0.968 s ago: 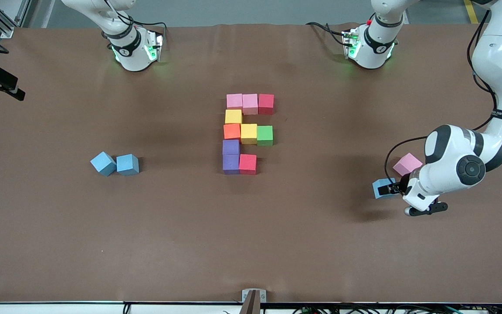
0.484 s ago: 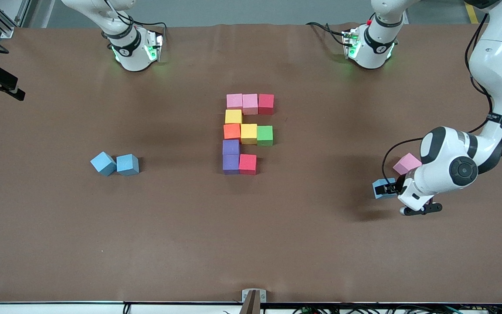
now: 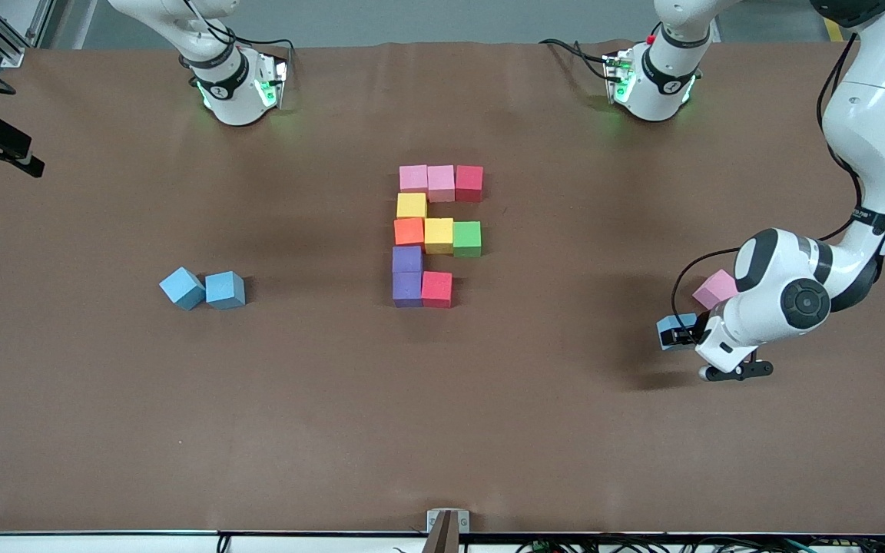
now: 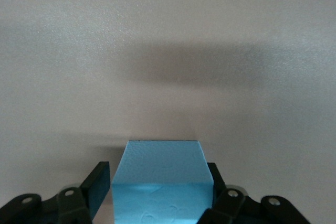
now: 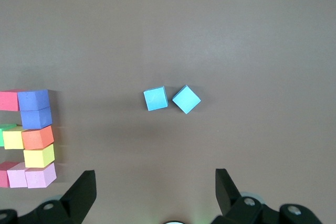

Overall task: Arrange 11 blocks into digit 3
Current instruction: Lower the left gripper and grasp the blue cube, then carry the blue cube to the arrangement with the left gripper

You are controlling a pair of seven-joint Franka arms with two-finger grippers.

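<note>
Light blue block (image 4: 161, 182) sits between the left end effector (image 4: 157, 192) fingers.

left gripper (image 3: 684, 332) mostly hidden under its own wrist in front view; light blue block (image 4: 163, 182) cut off by left wrist frame edge, finger contact unclear. Loose pink block (image 3: 714, 289) partly covered by the arm. Right gripper (image 5: 155, 190) fingers cropped; digit 3 (image 5: 32, 140) cut by frame edge

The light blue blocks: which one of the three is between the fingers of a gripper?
The light blue block at the left arm's end, between the left gripper fingers beside a pink block. The other two lie untouched together.
</note>
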